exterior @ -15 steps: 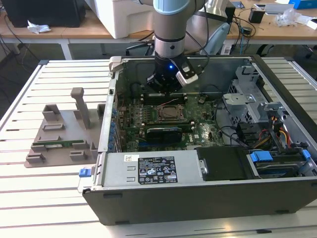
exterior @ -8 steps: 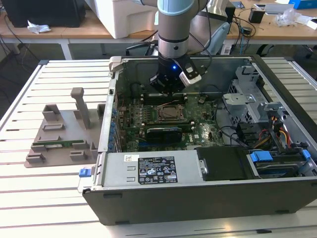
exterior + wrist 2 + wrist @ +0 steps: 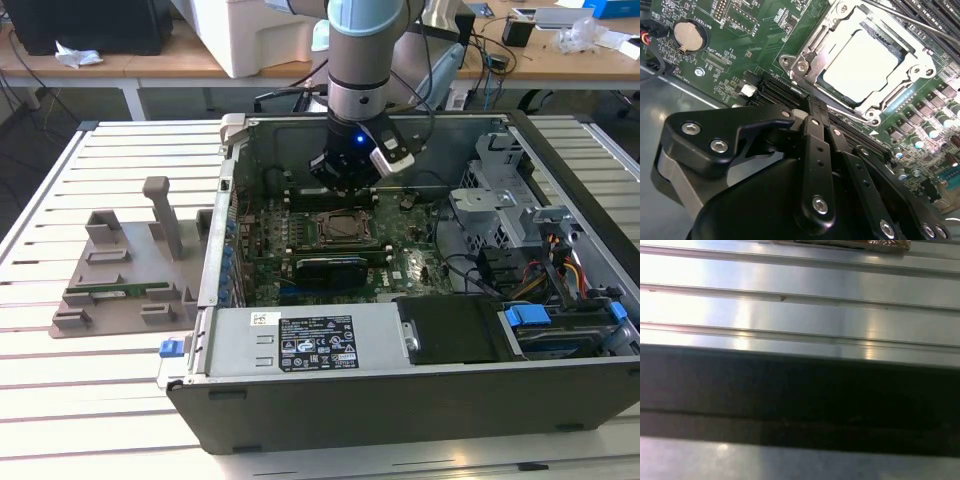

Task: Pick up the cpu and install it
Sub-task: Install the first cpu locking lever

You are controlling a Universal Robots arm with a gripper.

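Observation:
The cpu (image 3: pixel 860 62), a flat silvery-white square, lies inside the metal socket frame (image 3: pixel 795 62) on the green motherboard in the second wrist view. My gripper (image 3: pixel 819 112) hovers just beside that socket, its black fingers (image 3: pixel 812 135) pressed together with nothing between them. In the exterior view my gripper (image 3: pixel 345 185) hangs inside the open computer case (image 3: pixel 400 400), over the memory slots just behind the socket (image 3: pixel 345 228) in the middle of the board.
A grey fixture (image 3: pixel 130 270) holding a green memory stick (image 3: pixel 120 292) stands on the slatted table (image 3: pixel 800 315) at the exterior view's left. Inside the case are a power supply (image 3: pixel 310 340), a drive cage with cables (image 3: pixel 520 220) and a coin battery (image 3: pixel 689 35).

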